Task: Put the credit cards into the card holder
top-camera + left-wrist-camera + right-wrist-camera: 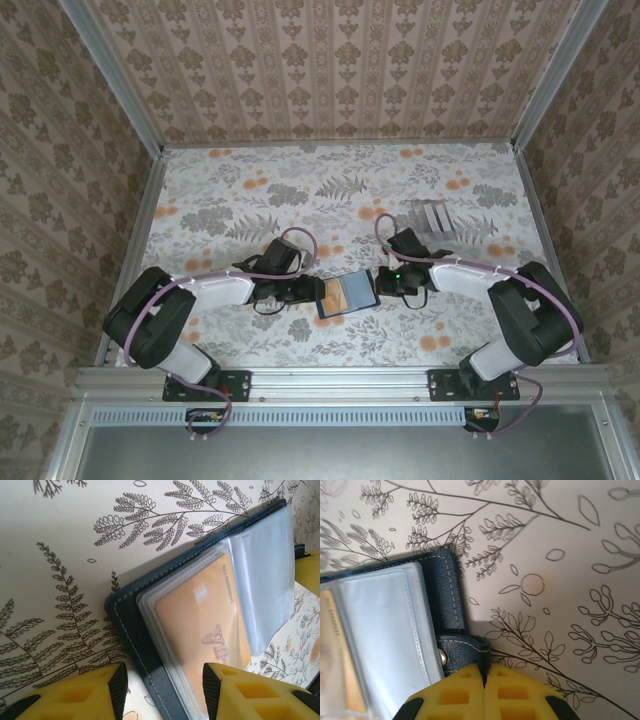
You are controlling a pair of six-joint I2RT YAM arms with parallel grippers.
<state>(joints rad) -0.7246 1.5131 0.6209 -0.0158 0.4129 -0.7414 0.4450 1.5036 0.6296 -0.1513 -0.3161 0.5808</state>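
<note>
Now right gripper (484, 672) closed tight at card holder (346, 294) snap tab (465, 652); left gripper (164, 680) half-open astride its edge. Pin card holder flat, sleeves (265, 570) exposed.

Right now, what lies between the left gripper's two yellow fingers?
The left wrist view shows a corner of the open dark navy-blue folding card holder between the fingers of the left gripper, with an orange card in its clear sleeve.
</note>
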